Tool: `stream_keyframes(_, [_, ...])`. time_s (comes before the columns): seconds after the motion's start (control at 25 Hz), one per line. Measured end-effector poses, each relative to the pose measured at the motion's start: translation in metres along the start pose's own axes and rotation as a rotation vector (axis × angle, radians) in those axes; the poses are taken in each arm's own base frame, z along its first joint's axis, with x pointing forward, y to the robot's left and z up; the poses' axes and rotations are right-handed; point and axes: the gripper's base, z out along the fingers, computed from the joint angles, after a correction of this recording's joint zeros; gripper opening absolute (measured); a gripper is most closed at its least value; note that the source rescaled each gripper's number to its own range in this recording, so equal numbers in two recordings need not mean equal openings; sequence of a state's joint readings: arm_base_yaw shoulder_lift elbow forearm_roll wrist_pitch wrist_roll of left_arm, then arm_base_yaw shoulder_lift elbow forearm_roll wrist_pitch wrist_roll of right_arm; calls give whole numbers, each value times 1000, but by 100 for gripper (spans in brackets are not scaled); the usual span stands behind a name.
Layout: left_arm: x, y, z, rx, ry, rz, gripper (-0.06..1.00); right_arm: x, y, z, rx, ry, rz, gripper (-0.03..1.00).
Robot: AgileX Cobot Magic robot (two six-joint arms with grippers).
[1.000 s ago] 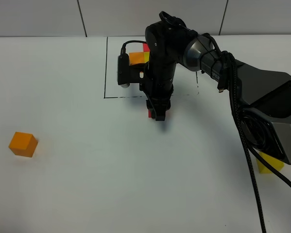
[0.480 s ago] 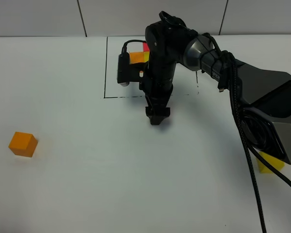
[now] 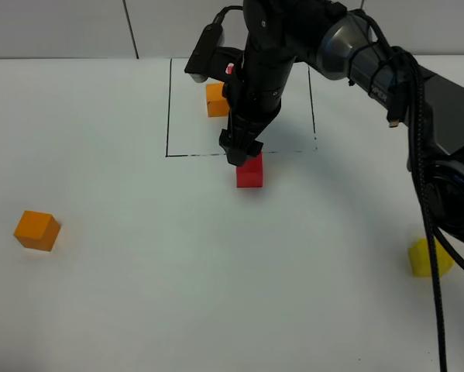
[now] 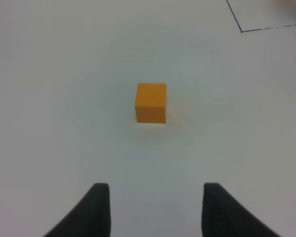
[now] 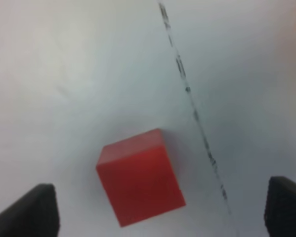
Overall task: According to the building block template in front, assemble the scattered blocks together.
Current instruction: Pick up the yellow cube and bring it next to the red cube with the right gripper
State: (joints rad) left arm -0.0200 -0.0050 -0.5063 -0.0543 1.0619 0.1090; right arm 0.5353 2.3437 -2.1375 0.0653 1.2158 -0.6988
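The red block [image 3: 249, 170] [image 5: 139, 181] rests on the table just in front of the dashed line of the marked square. My right gripper [image 3: 236, 153] [image 5: 161, 210] hangs open right above it, fingers spread wide and touching nothing. Inside the square, the building block template [image 3: 216, 99] shows its orange cube and a sliver of red; the arm hides the remainder. The loose orange block [image 3: 36, 230] [image 4: 151, 102] sits far left, ahead of my left gripper [image 4: 155, 210], whose dark fingers [image 4: 99, 210] hold nothing. The yellow block [image 3: 429, 258] lies at the far right.
The black outlined square [image 3: 168, 108] marks the template area at the back of the white table. My right arm and its cables [image 3: 417, 139] stretch across the right side, above the yellow block. A tiled wall [image 3: 61, 27] bounds the table's far edge.
My right gripper opened, let go of the red block and rose back toward the square. The red block now stands alone on the table. The orange and yellow blocks have not moved.
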Motion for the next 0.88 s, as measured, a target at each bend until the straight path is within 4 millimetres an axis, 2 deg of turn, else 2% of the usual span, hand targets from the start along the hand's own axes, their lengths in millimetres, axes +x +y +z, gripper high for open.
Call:
stream_keyframes(0.16, [0,0,0,0,0,0,1,38,-2,-4,-44,76,153,70])
stream_keyframes(0.4, [0,0,0,0,0,0,1,118,8,-20,-86,194,479,70])
stream_keyframes(0.68, [0,0,0,0,0,0,1,210,47,-43,29,110,851,70])
stream_keyframes(0.88, [0,0,0,0,0,0,1,251,71,-56,90,54,1049,70])
